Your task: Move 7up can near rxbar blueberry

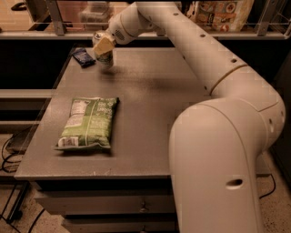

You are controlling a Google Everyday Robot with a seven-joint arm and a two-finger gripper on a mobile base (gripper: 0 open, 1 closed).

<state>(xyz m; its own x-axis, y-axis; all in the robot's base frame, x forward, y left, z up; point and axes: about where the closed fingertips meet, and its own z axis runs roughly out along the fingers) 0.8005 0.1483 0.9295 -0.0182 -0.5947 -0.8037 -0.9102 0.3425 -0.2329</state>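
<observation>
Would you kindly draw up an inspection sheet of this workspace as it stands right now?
Surface: grey table, flat top.
Job's things: 7up can upright at the far left, being released by the claw; rxbar blueberry lying flat just left of it, not touching.
Clutter: green chip bag lying flat toward the front left.
Grippers: claw opening around the 7up can, over the table's far left corner.
Cables: dark cables on the floor at left.
Surroundings: packaged goods on a shelf behind the table.
</observation>
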